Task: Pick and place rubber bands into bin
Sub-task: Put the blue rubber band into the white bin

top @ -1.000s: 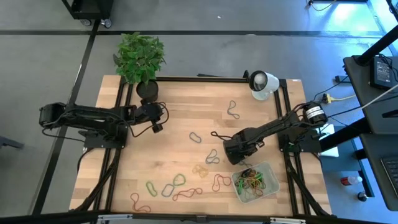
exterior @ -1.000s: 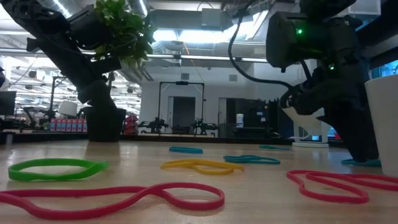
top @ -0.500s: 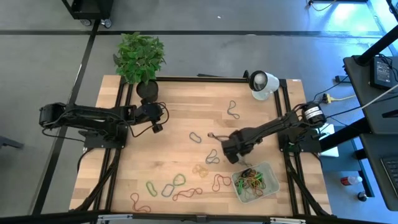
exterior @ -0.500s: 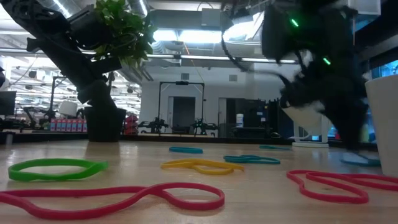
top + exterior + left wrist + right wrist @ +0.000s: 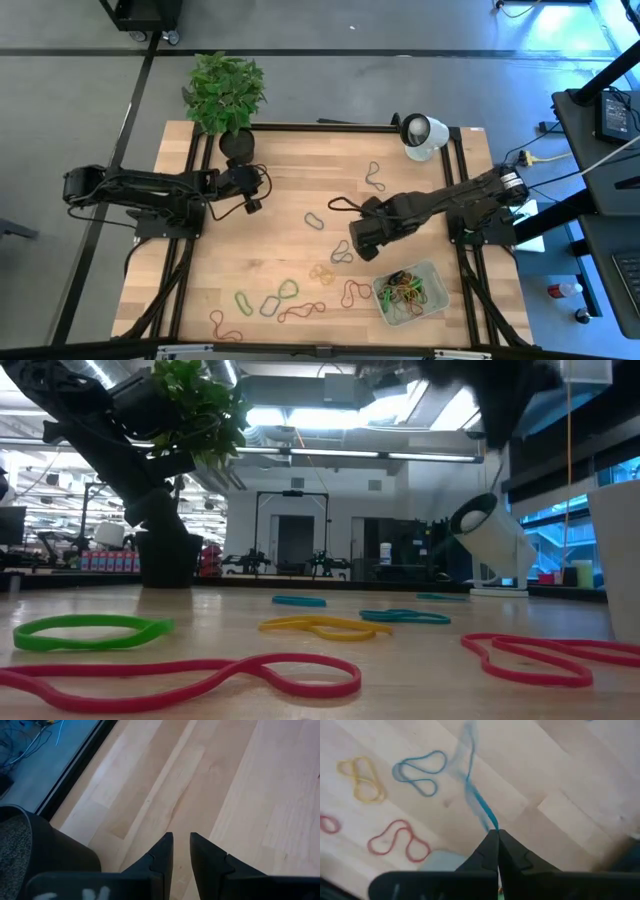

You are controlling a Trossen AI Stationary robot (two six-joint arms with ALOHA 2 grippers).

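Note:
Several rubber bands lie flat on the wooden table: a blue one (image 5: 342,250), a yellow one (image 5: 322,272), red ones (image 5: 355,292) and green ones (image 5: 288,290). The bin (image 5: 438,278) at the near right holds a heap of bands. My right gripper (image 5: 497,833) is high above the table's middle right (image 5: 363,238), shut on a blue band (image 5: 476,795). My left gripper (image 5: 181,840) waits at the far left (image 5: 252,205), next to the plant pot; its fingers stand slightly apart with nothing between them. My right gripper pinches the blue band at one end (image 5: 493,826) between its two fingertips, which point down from above. The band hangs below the fingers as a stretched, blurred loop, its lower end (image 5: 466,740) off the wood.
A potted plant (image 5: 225,95) stands at the far left corner and a white round device (image 5: 422,135) at the far right. More bands lie toward the near edge (image 5: 180,678) and one at the far side (image 5: 374,178). Black rails frame the table.
My right gripper has risen steeply from just above the table beside the bin and shifted slightly toward the table's left. The blue band that lay under it has gone up with it and hangs from the fingertips.

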